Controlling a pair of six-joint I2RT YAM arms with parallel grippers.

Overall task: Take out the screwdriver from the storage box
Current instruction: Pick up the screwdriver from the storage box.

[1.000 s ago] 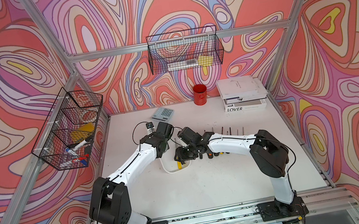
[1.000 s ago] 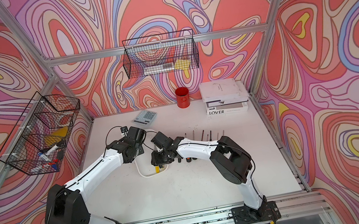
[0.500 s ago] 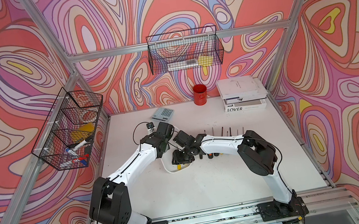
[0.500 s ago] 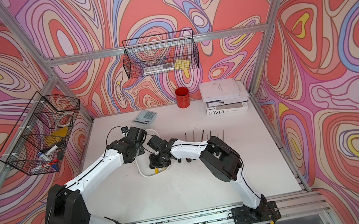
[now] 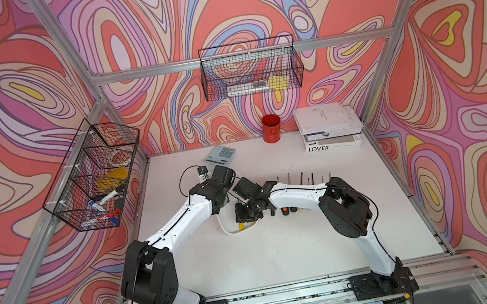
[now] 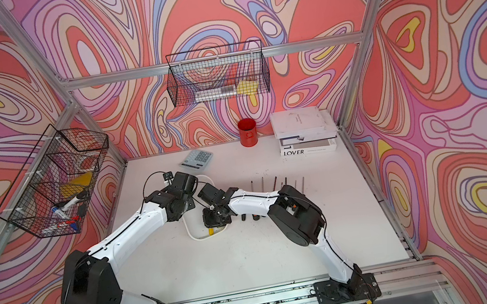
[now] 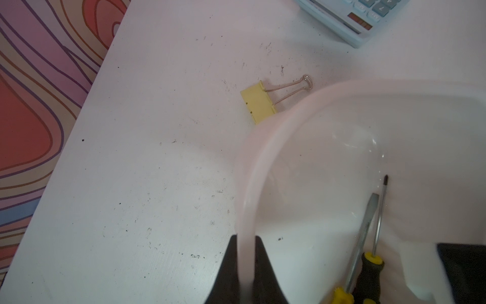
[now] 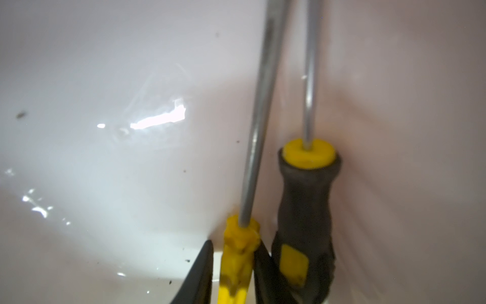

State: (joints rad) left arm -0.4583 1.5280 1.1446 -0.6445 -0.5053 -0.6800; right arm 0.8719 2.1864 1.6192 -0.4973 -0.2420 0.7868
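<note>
The storage box (image 5: 226, 229) (image 6: 193, 234) is a shallow white tray in the middle of the table, mostly hidden under both wrists in both top views. My left gripper (image 7: 246, 242) is shut on its rim (image 7: 243, 184). Two screwdrivers lie side by side inside, along one wall. One has a yellow handle (image 8: 238, 252) and a flat blade (image 7: 364, 226); the other has a black handle (image 8: 306, 210) (image 7: 370, 273). My right gripper (image 8: 234, 242) (image 5: 245, 218) is down in the box, its jaws closed in on the yellow handle, with a thin sliver of gap on one side.
Several screwdrivers (image 5: 300, 180) lie in a row on the table right of the box. A calculator (image 5: 221, 155), red cup (image 5: 271, 128) and stacked books (image 5: 329, 131) stand at the back. A yellow binder clip (image 7: 259, 102) lies beside the box. Wire baskets (image 5: 250, 71) (image 5: 92, 174) hang on the walls.
The right arm reached further left and down into the box, and its jaws narrowed around the yellow handle. The left gripper kept its hold on the rim.
</note>
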